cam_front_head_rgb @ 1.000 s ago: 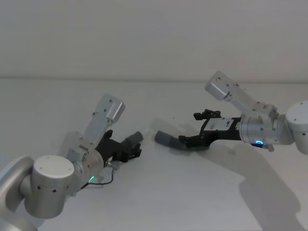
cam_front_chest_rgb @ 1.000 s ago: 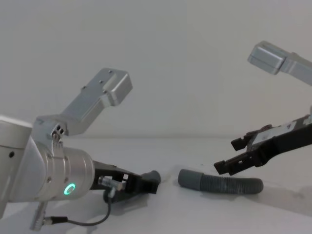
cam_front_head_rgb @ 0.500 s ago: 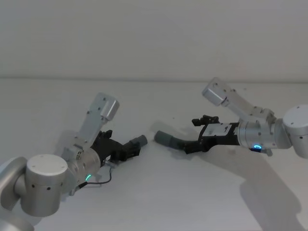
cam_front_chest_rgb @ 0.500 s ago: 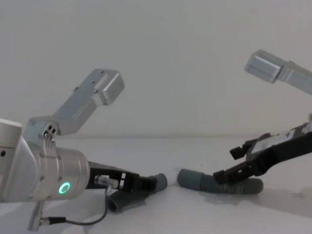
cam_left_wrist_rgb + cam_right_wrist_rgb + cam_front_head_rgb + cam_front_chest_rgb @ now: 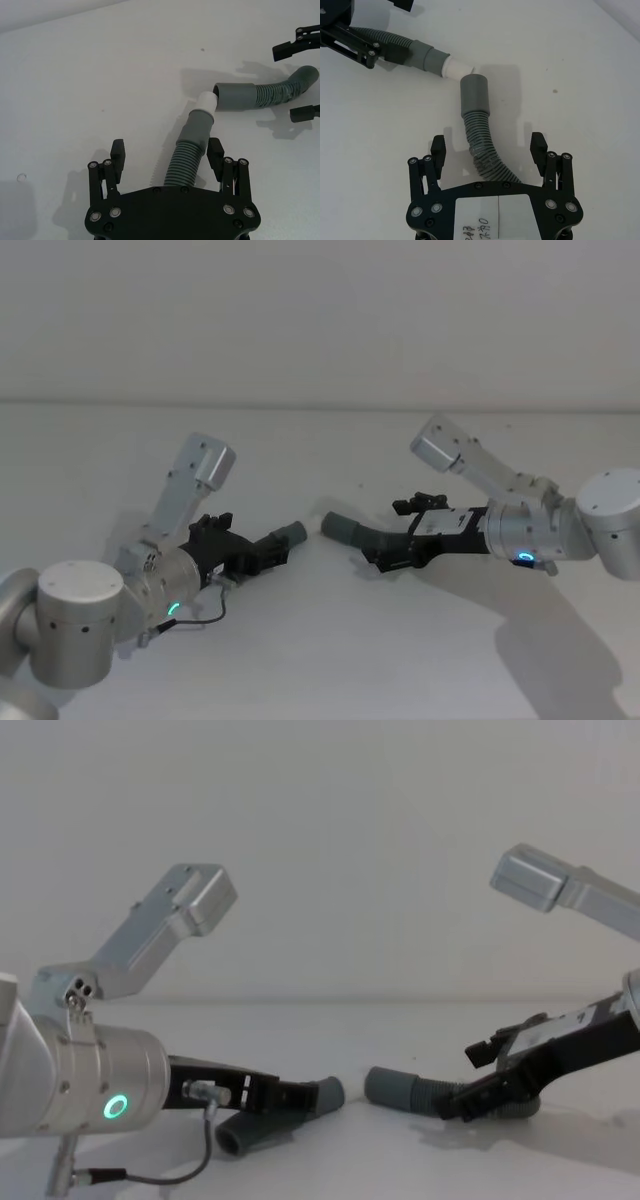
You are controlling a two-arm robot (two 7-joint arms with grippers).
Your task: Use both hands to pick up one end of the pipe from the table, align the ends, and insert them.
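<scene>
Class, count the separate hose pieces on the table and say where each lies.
2. The white-tipped piece lies within the open left gripper; the plain gray piece lies within the open right gripper.

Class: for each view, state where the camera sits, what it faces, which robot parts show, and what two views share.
Head: above, facing down at table; left gripper, right gripper.
Chest: low, facing across table; both arms.
Left wrist: left arm, facing white-tipped hose; open fingers.
Right wrist: right arm, facing plain-cuffed hose; open fingers.
Shared: both wrists show both hoses.
</scene>
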